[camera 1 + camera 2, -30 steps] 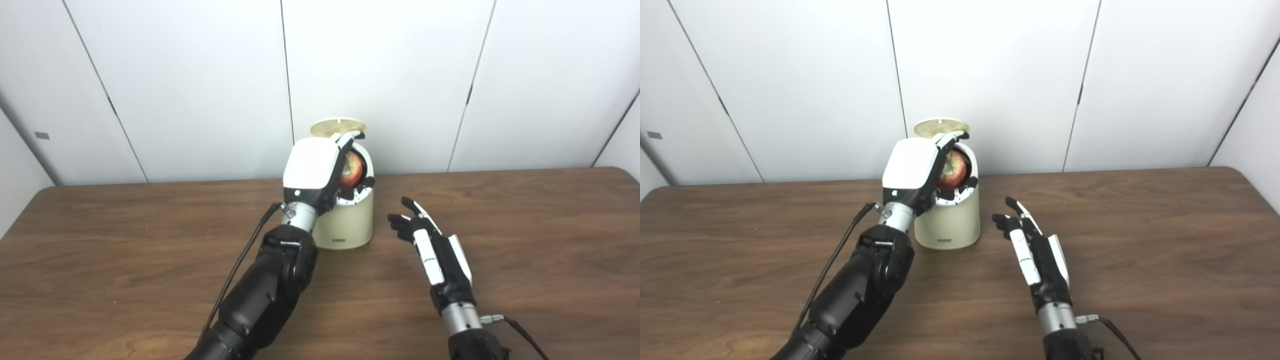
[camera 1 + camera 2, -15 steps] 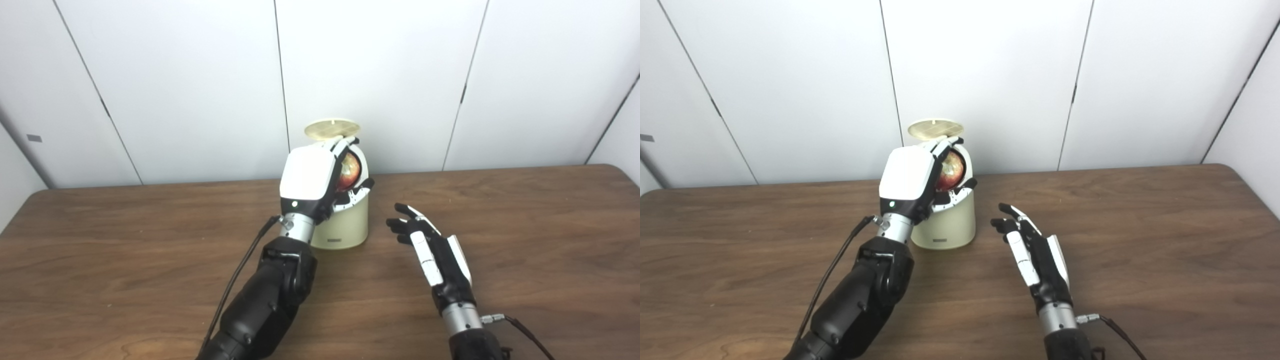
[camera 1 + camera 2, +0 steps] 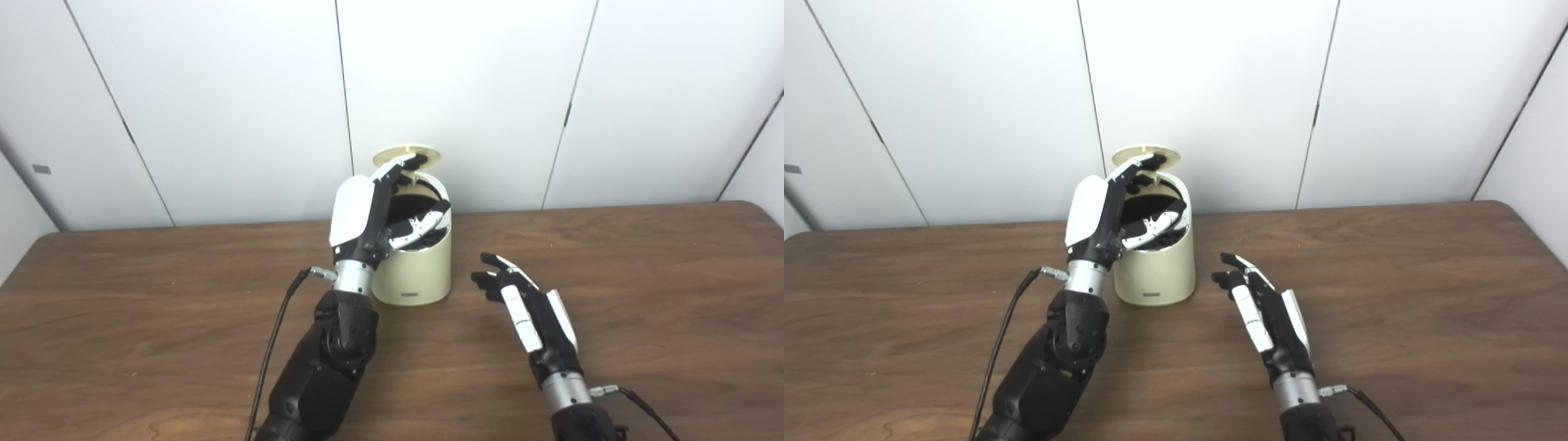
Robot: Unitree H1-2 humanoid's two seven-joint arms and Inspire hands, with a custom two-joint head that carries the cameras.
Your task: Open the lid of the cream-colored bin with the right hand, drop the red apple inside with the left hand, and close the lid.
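Note:
The cream-colored bin [image 3: 416, 269] stands at the back middle of the table with its round lid [image 3: 429, 153] tipped up behind the dark mouth. My left hand [image 3: 367, 214] hovers over the bin's left rim, half open, fingers above the opening and holding nothing. The red apple is out of sight. My right hand [image 3: 527, 306] rests low over the table to the right of the bin, half open, palm turned left, apart from the bin.
The brown wooden table [image 3: 643, 275] stretches wide on both sides. White wall panels [image 3: 490, 92] stand close behind the bin. A black cable [image 3: 275, 331] trails from the left wrist, and another cable [image 3: 643, 407] runs from the right wrist.
The left hand rose over the bin and the apple that it held is gone from view. The right hand barely moved.

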